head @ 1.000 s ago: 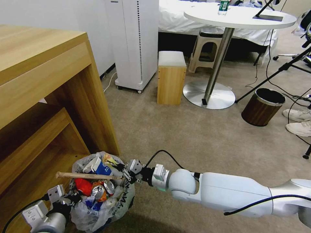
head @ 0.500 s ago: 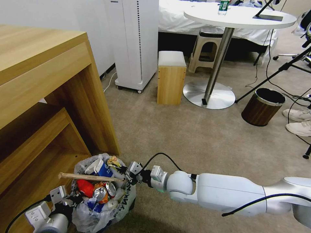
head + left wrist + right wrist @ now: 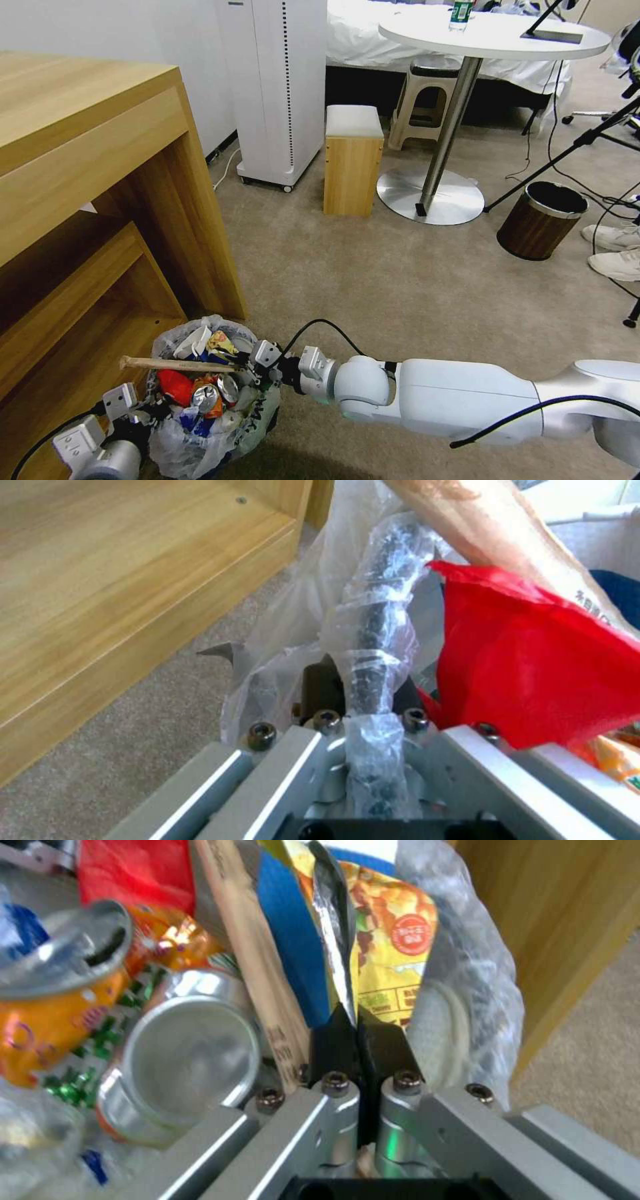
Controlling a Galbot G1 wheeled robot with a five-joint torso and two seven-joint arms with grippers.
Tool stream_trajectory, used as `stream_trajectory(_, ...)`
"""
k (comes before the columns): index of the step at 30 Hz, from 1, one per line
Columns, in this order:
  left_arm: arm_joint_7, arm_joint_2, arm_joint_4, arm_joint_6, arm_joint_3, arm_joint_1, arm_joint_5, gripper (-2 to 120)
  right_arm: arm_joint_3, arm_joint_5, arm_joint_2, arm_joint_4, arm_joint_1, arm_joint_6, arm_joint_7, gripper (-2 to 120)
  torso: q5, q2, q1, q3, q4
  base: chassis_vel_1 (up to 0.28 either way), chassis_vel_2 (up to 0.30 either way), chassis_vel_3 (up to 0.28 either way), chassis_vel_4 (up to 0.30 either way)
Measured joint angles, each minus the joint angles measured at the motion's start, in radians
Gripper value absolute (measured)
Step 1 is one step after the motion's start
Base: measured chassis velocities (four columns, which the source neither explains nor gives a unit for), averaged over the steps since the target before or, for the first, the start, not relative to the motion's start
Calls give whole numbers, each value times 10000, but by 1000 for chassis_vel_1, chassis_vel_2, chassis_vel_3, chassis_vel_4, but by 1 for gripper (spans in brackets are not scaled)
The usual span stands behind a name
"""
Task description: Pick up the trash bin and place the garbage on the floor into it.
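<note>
Reaching in over the bin (image 3: 207, 407), the right claw (image 3: 245, 363) is pinching a yellow snack wrapper (image 3: 390, 955) between closed fingers, its tips sitting at the bin's far rim, just beside the desk (image 3: 100, 200). The bin is sitting low on the beige carpet (image 3: 400, 287), pressed close to the desk's leg and heaped above its rim. On the bin's near side the left claw (image 3: 143, 413) is clamping the bag-wrapped rim (image 3: 373, 645), fingers closed on it, with a red wrapper (image 3: 533, 665) bulging right beside them.

Risks, as a judgement: the bin is looking overfull, so the wrapper, if let go where it is, could be sliding off the heap and back onto the carpet. A wooden stick (image 3: 177, 364) is lying across the top, touching the right claw's side; a careless pull-out could be dragging it, or the two crushed cans (image 3: 180, 1055) just beside the claw, over the edge. The thin bag (image 3: 300, 630) under the left claw could be slipping or tearing if the bin is tilted.

Compared with a second ago, the right arm is reaching further in over the bin, its claw now deeper among the litter, and the blue-and-white cup (image 3: 193, 341) beside it is now partly hidden behind the wrapper. The bin itself is sitting at the same height, and the left claw is holding the same spot.
</note>
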Motion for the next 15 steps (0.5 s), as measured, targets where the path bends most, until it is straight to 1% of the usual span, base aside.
stream_trajectory(6,4,29,-1,0,12,-10,-28,0,-5,11,-95,-64,-134,-71,171,0,0,1,0,-1,0,0,0,0,0)
stream_trajectory(7,4,30,-1,0,19,-13,-28,0,12,11,-94,-72,-157,-65,173,3,0,0,0,0,0,0,0,0,0)
stream_trajectory(8,4,30,-1,0,19,-13,-28,0,12,11,-94,-72,-157,-65,173,3,0,0,0,0,0,0,0,0,0)
stream_trajectory(10,5,30,12,0,36,-16,-25,0,138,18,-76,-51,-223,-53,296,15,0,0,0,-1,0,0,0,0,0)
stream_trajectory(11,4,30,15,-1,37,-16,-23,0,184,28,-80,3,-232,-55,309,18,0,0,0,0,0,0,0,0,0)
stream_trajectory(12,4,30,15,-1,37,-16,-23,0,184,28,-80,3,-232,-55,309,18,0,0,0,0,0,0,0,0,0)
stream_trajectory(13,4,34,16,0,38,-11,-23,0,255,70,-101,111,-235,-63,313,25,0,0,0,0,0,0,0,0,0)
stream_trajectory(14,4,52,15,0,35,-3,-26,0,337,107,-155,282,-235,-72,315,28,0,0,0,0,0,0,0,0,0)
stream_trajectory(15,2,59,14,1,31,5,-28,0,406,117,-187,403,-235,-79,315,34,0,0,0,0,0,0,0,0,0)
